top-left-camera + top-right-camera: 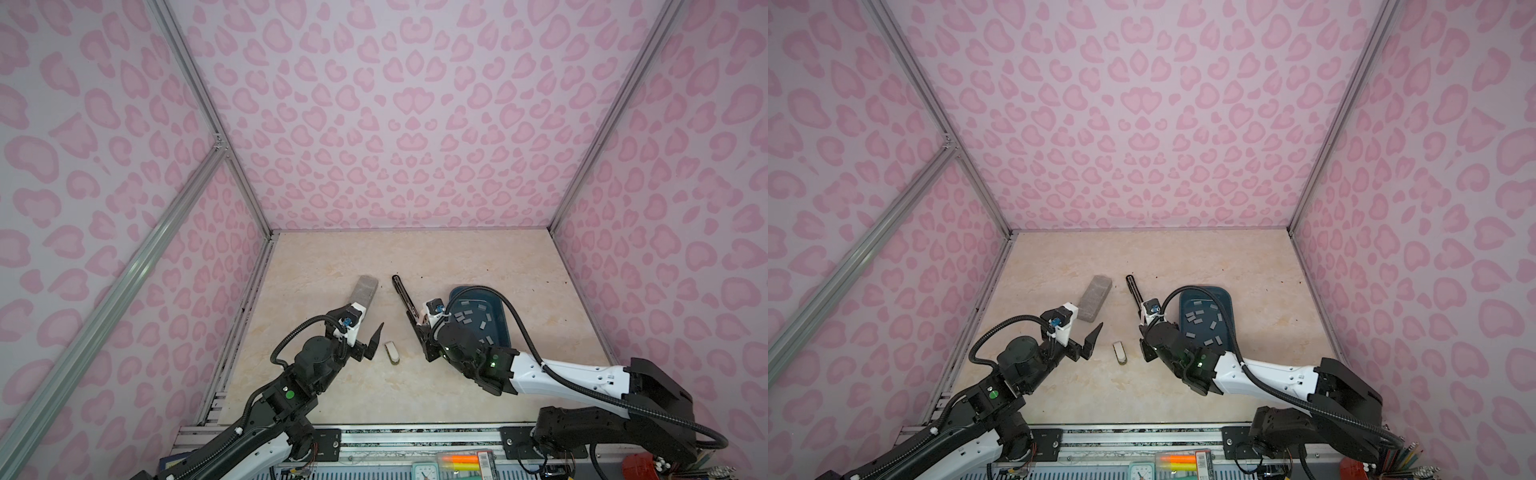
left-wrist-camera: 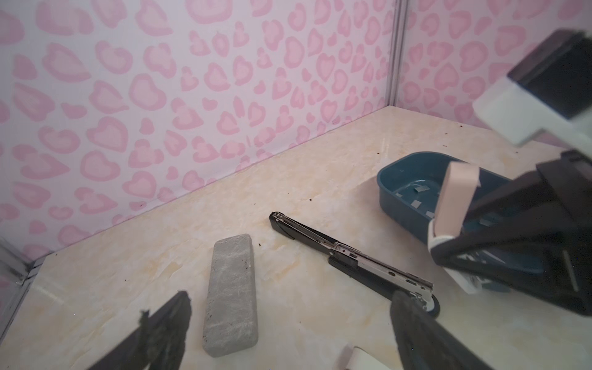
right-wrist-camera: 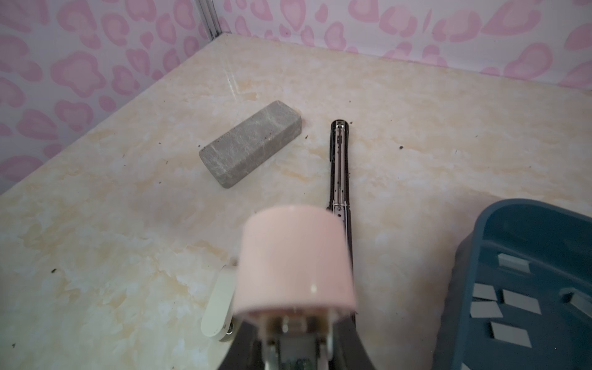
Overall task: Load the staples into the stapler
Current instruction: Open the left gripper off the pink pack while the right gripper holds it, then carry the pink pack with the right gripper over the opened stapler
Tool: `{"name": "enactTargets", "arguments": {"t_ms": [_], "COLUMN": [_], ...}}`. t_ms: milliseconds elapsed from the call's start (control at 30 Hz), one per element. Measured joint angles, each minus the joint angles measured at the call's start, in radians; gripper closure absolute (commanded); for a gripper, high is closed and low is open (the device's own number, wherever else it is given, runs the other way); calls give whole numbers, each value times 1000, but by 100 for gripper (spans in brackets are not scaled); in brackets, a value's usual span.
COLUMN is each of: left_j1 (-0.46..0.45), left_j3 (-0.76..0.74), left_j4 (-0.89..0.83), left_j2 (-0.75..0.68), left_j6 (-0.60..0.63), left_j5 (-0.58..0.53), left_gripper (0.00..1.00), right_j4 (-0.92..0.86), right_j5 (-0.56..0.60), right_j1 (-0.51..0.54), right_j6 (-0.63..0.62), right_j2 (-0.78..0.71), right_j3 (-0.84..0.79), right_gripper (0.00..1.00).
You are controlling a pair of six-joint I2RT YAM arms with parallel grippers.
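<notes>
Grey flat metal staples [image 1: 464, 309] lie scattered in the dark teal plastic tray [image 3: 519, 208] on the right of the bench [image 1: 415, 257]. Just left of the tray, the long black stapler [image 1: 402, 293] lies opened flat. At its near end the right gripper [image 1: 424, 338] has its jaws clenched on a separate pink rounded object [image 3: 293, 259], held raised. The left gripper [image 1: 374, 343] hovers with jaws spread wide beside a small cream oblong piece [image 1: 391, 353]. A grey speckled block [image 1: 365, 291] lies farther back.
</notes>
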Motion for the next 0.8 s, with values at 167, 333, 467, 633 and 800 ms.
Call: {"name": "enactTargets", "arguments": {"t_ms": [167,333,467,633,800], "left_j1": [25,29,29,29,29], "left_j3": [44,84,94,101,105], "left_j4": [-14,-53,-74,-102,-105], "left_j2": [32,43,46,46,51], "left_j6": [-73,-89,-89,-89,-89], "left_j5": [24,67,80,93,99], "left_gripper": [2,2,3,2,2], "right_j4": [-116,-204,-249,-270,-286], "right_j5": [6,21,17,-1,-15], "right_j1": [-1,-1,-1,0,0], "right_j6": [45,76,91,100,100], "right_j2": [160,283,365,434,494], "right_j3": [120,204,263,310,349], "right_gripper": [100,100,99,95,90]}}
